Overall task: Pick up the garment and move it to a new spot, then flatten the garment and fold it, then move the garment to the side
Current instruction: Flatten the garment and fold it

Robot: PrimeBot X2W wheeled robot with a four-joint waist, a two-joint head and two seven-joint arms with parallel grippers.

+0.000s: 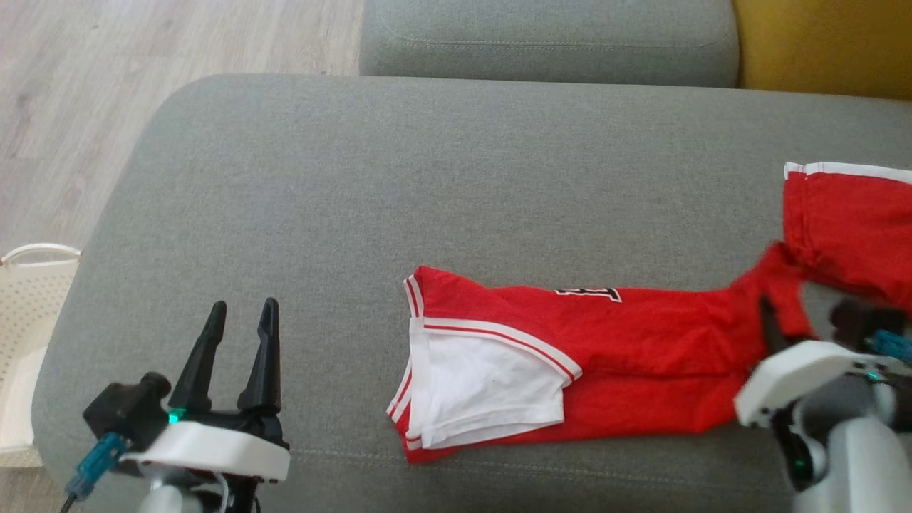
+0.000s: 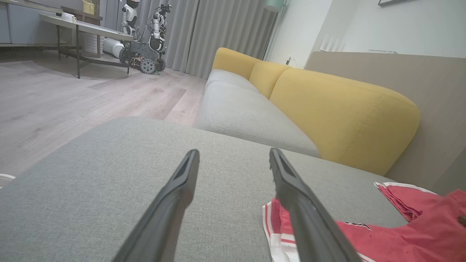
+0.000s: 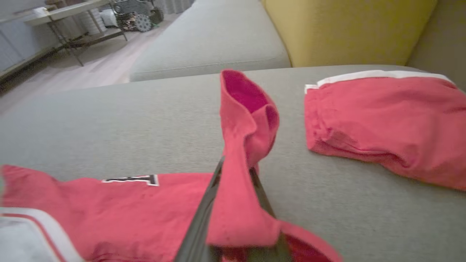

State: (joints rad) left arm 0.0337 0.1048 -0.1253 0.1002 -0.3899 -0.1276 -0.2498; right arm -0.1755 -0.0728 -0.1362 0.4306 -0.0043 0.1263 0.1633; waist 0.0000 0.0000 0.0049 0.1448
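Gripping a raised fold of the red garment (image 1: 641, 356), the right gripper (image 1: 780, 313) has its two dark fingers pressed together on the cloth, as the right wrist view (image 3: 236, 171) shows, with the pinched strip standing up from between them. The garment lies stretched across the near half of a wide grey cushion (image 1: 456, 178). Its left end is near the middle of the cushion, and its right end reaches the lower right of the head view.

A white panel (image 1: 484, 385) edged with red and white stripes lies on that left end, and black-and-white lettering (image 1: 588, 292) shows along the upper edge. Past the pinched fold, a bunched stretch of red cloth with a white hem (image 1: 848, 228) lies on the cushion at the far right. In the head view it appears to meet the lifted strip, while the right wrist view (image 3: 382, 120) does not show a join.

The left gripper (image 1: 244, 306) is at the lower left over bare cushion, its fingers spread apart and holding nothing, well apart from the garment. In the left wrist view (image 2: 233, 153), the garment's striped end (image 2: 276, 222) lies just beside the right-hand finger.

A second grey seat cushion (image 1: 548, 35) lies beyond the first, with a yellow backrest (image 2: 342, 116) behind it. A white perforated basket (image 1: 35, 299) stands on the pale wood floor (image 1: 107, 85) at the cushion's left edge. Across the room, another robot (image 2: 145, 43) stands by a table (image 2: 91, 31) in front of grey curtains (image 2: 218, 32).
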